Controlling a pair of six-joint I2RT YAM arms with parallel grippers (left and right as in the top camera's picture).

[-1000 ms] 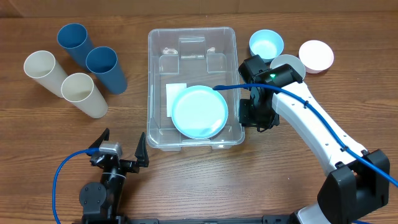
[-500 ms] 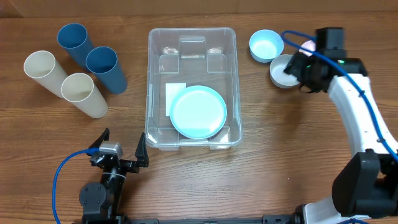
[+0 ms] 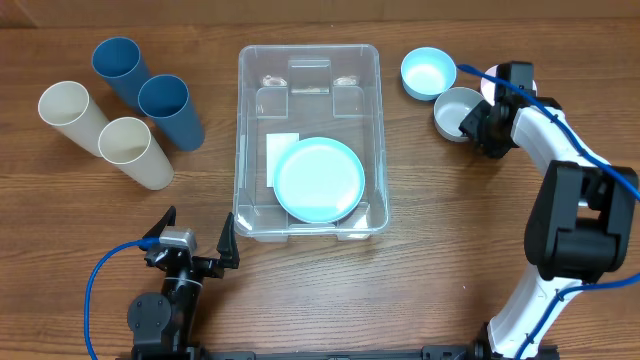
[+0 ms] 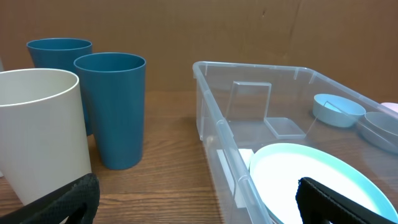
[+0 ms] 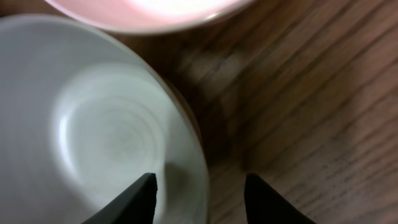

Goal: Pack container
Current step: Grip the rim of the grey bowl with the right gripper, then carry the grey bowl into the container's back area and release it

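On a wooden table (image 3: 450, 250), seen from above, the container (image 3: 308, 60) sits at the centre, its long side running away from the robot. It is a clear plastic bin with rounded corners. A light blue plate (image 3: 319, 180) lies flat in its near half, partly covering a white label (image 3: 281, 148) on the bottom.

Four tall cups stand to the left of the bin, well apart from it: two blue cups (image 3: 163, 108) at the back and two cream cups (image 3: 130, 150) nearer the robot.

To the right of the bin lie a light blue bowl (image 3: 428, 73), a white bowl (image 3: 455, 110) and a pink bowl (image 5: 155, 9), close together.

The right gripper (image 5: 200, 186) is low over the white bowl. Its jaws are parted and straddle the bowl's rim, one finger inside, one outside over bare wood; neither looks pressed against it.

The left gripper (image 3: 198, 228) rests at the near left edge of the table, jaws spread wide, holding nothing and facing the cups and the bin.
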